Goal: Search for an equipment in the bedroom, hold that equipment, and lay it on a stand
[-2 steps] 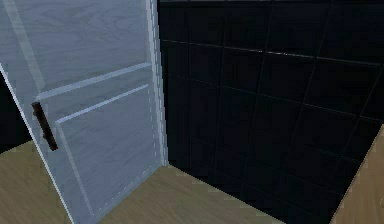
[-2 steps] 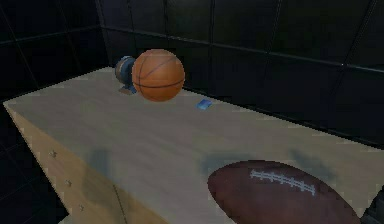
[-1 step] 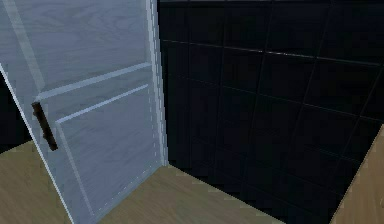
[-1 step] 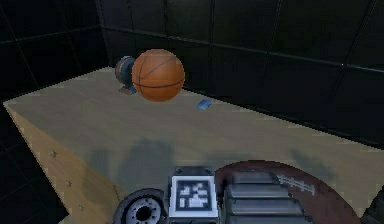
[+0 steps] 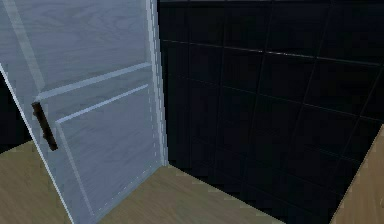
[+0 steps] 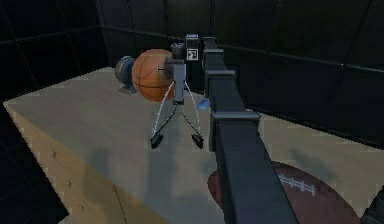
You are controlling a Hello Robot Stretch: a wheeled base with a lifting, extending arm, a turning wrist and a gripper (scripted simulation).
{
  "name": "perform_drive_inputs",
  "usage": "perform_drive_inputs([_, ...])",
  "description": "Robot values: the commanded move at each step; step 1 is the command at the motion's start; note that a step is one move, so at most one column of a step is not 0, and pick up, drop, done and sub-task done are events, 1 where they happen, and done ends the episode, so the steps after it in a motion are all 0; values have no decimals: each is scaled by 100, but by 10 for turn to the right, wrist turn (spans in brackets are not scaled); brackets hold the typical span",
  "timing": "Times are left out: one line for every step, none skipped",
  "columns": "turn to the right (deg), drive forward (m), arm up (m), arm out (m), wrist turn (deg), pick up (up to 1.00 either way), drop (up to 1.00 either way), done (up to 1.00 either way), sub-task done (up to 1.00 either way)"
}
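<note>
**Gripper [image 6: 176, 141] by the basketball [image 6: 150, 72], nothing held**

At the arm side view's left, a grey-blue object [image 6: 124, 70] sits on the pale table [image 6: 70, 130], right against the orange basketball. The ball shows just up and left of the gripper's thin fingers [image 6: 157, 138]. Nothing is held. Partly hidden by the arm [image 6: 235, 140] lies a brown football [image 6: 312, 190].

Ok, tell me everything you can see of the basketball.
The basketball is an orange ball with thin dark seam lines, round and whole. It shows against the far part of a pale wooden top, next to the dark body of the gripper, which covers its right edge. A grey-blue rounded thing shows at its left edge. It rests on the wood, and the gripper does not hold it.
</note>
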Motion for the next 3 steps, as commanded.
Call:
perform_drive_inputs([0,0,0,0,450,0,0,0,0])
perform_drive_inputs([0,0,0,0,450,0,0,0,0])
perform_drive_inputs([0,0,0,0,450,0,0,0,0])
